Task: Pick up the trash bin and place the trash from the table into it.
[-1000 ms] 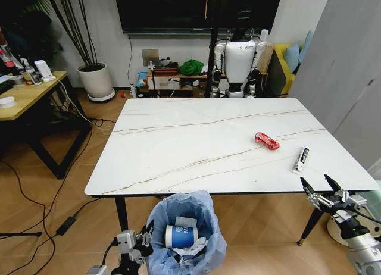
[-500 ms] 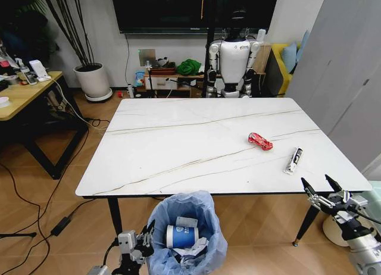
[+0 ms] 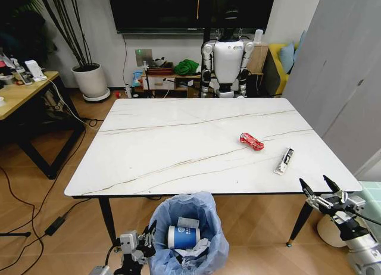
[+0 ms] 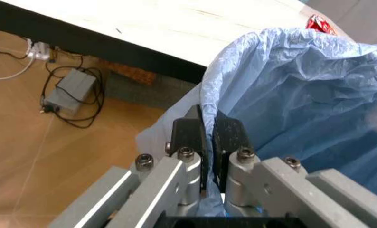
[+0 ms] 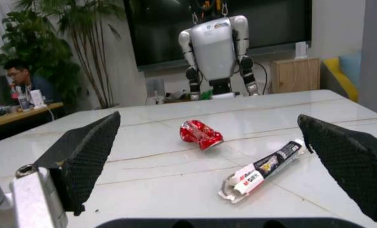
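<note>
crushed can left of sachet (image 3: pixel 283 161), on table (image 3: pixel 166 144)

Plenty of bare surface (image 3: pixel 178 138) is left open; only the red can (image 3: pixel 251 142) and the black-and-white sachet (image 3: pixel 283 161) are found near the right edge, slightly apart. The near edge is crowded underneath by the trash bin (image 3: pixel 187 233), partly filled already.

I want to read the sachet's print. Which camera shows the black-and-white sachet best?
The right wrist view: the black-and-white sachet lies close, flat on the table, beside the red can. The head view shows it as a small strip near the table's right edge. In the left wrist view I cannot find it.
</note>
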Available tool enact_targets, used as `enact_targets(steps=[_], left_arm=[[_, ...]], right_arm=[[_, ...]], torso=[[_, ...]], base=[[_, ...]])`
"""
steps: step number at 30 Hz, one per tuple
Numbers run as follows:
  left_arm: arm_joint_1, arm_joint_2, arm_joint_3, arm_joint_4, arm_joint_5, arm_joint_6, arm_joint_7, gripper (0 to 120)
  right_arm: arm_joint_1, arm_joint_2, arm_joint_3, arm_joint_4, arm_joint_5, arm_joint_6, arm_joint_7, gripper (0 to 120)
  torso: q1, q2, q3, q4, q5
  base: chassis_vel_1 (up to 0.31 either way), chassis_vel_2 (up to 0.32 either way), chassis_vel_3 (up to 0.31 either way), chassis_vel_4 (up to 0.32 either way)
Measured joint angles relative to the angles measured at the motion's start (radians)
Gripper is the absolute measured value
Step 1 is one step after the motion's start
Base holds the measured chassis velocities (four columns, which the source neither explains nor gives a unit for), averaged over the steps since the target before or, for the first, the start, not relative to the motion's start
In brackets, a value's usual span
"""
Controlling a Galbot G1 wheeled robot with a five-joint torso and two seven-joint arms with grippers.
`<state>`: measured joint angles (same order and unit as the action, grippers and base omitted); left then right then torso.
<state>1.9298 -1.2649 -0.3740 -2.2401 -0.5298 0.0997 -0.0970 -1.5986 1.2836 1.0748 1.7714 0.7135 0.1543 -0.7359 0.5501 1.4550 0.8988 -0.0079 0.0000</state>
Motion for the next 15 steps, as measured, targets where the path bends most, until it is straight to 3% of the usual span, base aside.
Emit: enact_targets(steps=[15], left_arm=[[0.002,0.002,0.003,0.001,0.003,0.0,0.0,0]], right_arm=[[-0.002,0.003,-0.01,0.005,-0.018,0.011,0.008,100]], torso=[[0.0,0.0,0.0,0.0,0.0]], base=[[-0.069,-0.072,0.068,0.071]])
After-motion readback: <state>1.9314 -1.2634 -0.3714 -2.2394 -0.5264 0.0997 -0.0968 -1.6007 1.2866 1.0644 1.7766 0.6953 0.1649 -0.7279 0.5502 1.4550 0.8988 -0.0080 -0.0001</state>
